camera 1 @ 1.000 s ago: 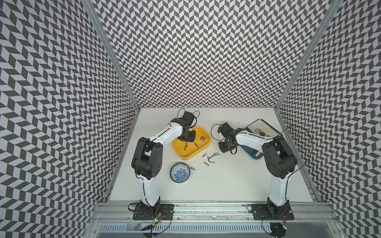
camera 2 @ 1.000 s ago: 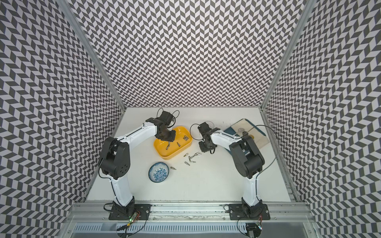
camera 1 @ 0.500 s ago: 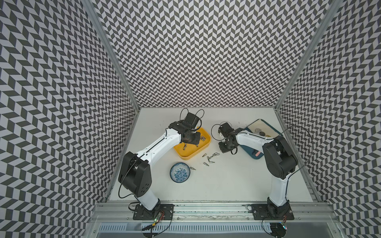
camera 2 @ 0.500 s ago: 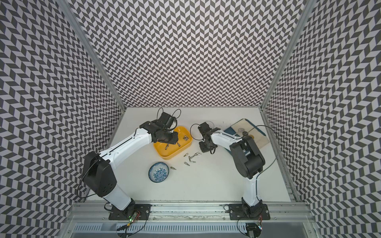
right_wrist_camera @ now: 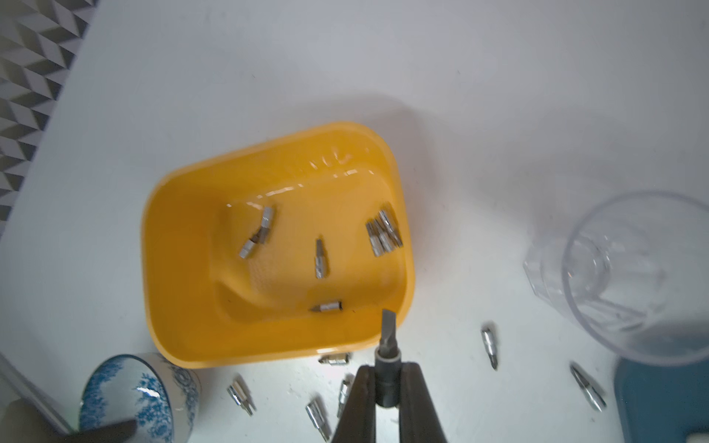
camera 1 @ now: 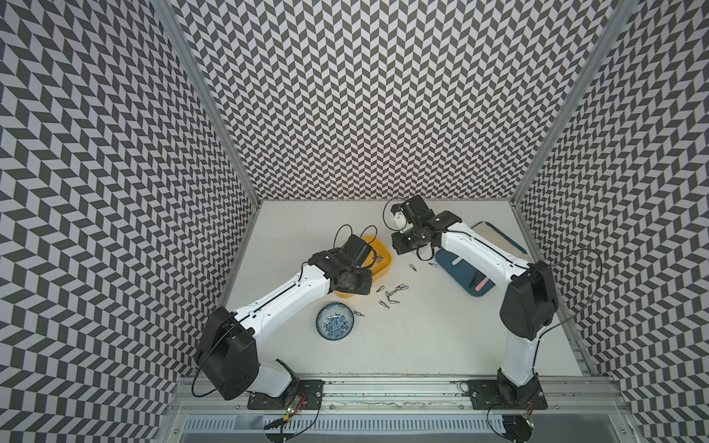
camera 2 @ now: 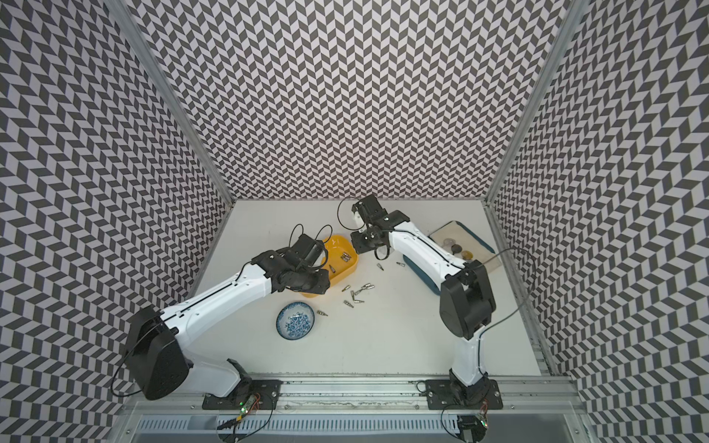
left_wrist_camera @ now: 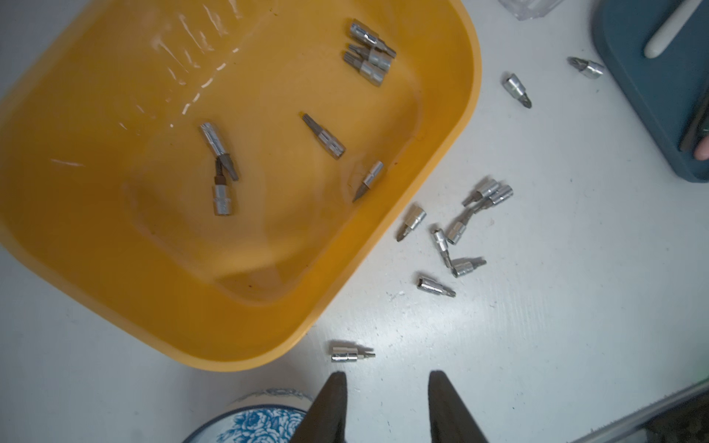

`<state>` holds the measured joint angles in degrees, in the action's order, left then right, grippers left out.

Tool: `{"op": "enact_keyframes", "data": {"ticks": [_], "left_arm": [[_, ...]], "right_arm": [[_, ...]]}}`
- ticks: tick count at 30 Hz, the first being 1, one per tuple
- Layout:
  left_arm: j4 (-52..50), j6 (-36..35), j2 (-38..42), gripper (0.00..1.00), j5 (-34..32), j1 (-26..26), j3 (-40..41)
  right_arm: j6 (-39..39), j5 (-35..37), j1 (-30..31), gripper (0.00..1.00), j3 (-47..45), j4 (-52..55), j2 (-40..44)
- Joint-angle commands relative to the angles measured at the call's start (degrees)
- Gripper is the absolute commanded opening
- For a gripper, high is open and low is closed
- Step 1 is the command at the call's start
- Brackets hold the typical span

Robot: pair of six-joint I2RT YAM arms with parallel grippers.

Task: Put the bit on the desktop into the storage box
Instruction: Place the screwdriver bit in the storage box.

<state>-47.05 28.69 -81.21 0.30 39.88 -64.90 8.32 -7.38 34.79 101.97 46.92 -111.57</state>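
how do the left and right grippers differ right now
The left gripper is open and empty; the right gripper is shut on a bit. The left gripper's tips frame bare desktop, with a loose bit lying just beyond them; the right gripper's bit points toward the storage box. Both have dark tapered fingers and face down at the desktop.

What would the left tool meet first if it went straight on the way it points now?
Probably the lone screwdriver bit lying on the desktop just ahead of the open left tool, slightly off toward one finger. Depth is unclear, so it may touch bare desktop beside it instead.
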Motion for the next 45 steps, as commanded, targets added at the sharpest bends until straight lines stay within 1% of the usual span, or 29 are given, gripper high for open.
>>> {"op": "enact_keyframes", "data": {"ticks": [1, 5, 11, 18, 25, 27, 29, 33, 40, 45], "left_arm": [[1.2, 3.7, 2.9, 0.39, 0.1, 1.6, 2.2], [0.9, 4.9, 4.7, 0.39, -0.2, 2.0, 4.6], [-1.3, 4.5, 6.1, 0.39, -2.2, 2.0, 4.0], [-1.5, 4.2, 5.4, 0.39, -0.5, 2.4, 4.5], [-0.4, 5.3, 3.4, 0.39, -0.5, 5.7, 4.7], [-0.1, 5.7, 2.7, 0.39, -0.6, 6.8, 4.6], [0.3, 6.2, 2.1, 0.39, -0.6, 7.6, 4.5], [0.6, 6.7, 1.4, 0.39, -0.8, 8.5, 4.3], [0.6, 7.3, 1.6, 0.39, -1.3, 9.2, 5.2], [1.4, 7.9, 0.7, 0.39, -1.3, 9.8, 6.0]], "right_arm": [[-0.8, -2.0, 2.2, 0.01, 5.9, 2.7, -5.8], [-0.9, -3.4, 3.3, 0.01, 10.4, 3.2, -11.5], [-1.8, -2.3, 4.5, 0.01, 11.8, 3.2, -17.6], [-2.3, -0.8, 4.9, 0.01, 12.7, 2.9, -21.8], [-2.8, 0.7, 5.2, 0.01, 15.1, 3.6, -24.5], [-2.9, 1.5, 5.4, 0.03, 15.8, 4.0, -24.9], [-3.0, 2.4, 5.7, 0.08, 15.9, 4.1, -25.1], [-3.1, 2.8, 5.9, 0.14, 16.8, 4.2, -25.7], [-3.6, 3.5, 6.0, 0.15, 18.7, 5.4, -27.5], [-3.5, 3.7, 6.0, 0.24, 18.7, 5.5, -27.4]]}}
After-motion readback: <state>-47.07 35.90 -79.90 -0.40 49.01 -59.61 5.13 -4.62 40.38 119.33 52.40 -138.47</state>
